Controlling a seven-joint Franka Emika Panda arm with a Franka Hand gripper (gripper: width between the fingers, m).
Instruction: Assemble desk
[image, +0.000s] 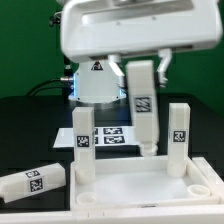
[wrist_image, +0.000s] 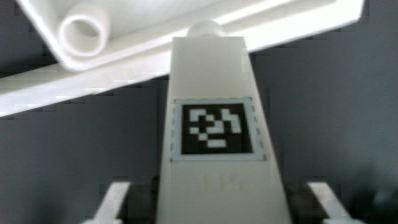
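The gripper (image: 143, 78) is pinching the third leg (image: 144, 112) upright between its fingers (wrist_image: 118, 200), over the near edge of the desk top (image: 130, 190). The first leg (image: 82, 142) and second leg (image: 178, 132) are standing in the far sockets. The fourth leg (image: 30, 181) is lying beside the top; both near sockets (image: 85, 197) are awaiting legs

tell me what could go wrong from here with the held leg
1. The held leg hangs away from the free socket at a front corner; lowered here it would probably meet flat desk top instead of seating.
2. Moving it sideways may knock the standing leg on the exterior view's right.
3. The end effector grips one end only, so the leg might tilt on contact.
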